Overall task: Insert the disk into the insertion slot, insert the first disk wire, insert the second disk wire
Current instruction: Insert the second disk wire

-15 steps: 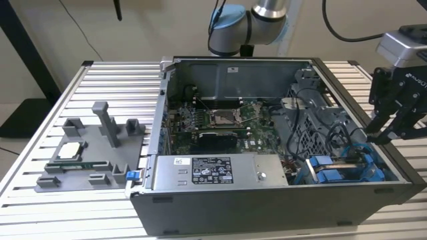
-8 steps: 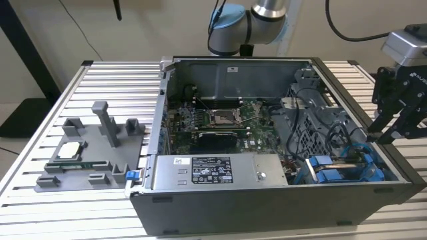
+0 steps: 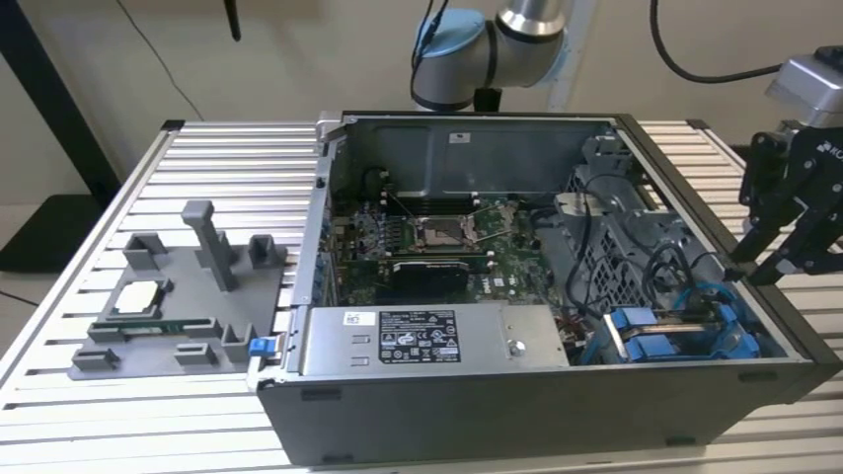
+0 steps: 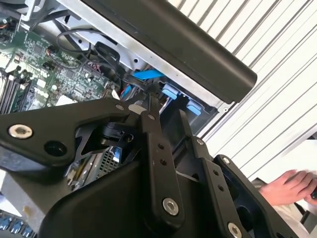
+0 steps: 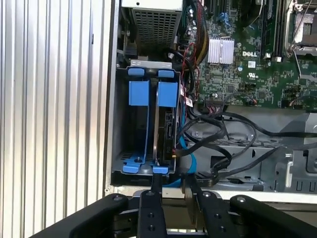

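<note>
Slatted metal table [image 3: 79,395] carries an open PC case [image 3: 527,425]. Gripper [image 3: 760,269] hangs by the case edge at the exterior view's right, jaws spread, nothing between. In the first wrist view the disk [image 5: 167,130] w/ blue carrier stands on edge inside the insertion slot [image 5: 120,124], near the gripper.

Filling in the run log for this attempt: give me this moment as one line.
tool: open, empty, beside insertion slot | disk: in slot, blue carrier | black cables: plugged or not unclear

Jaws, prob. parted, near blue rail tabs [image 4: 171,90]; person's hand [image 4: 290,187] beside case [image 4: 198,52].
</note>
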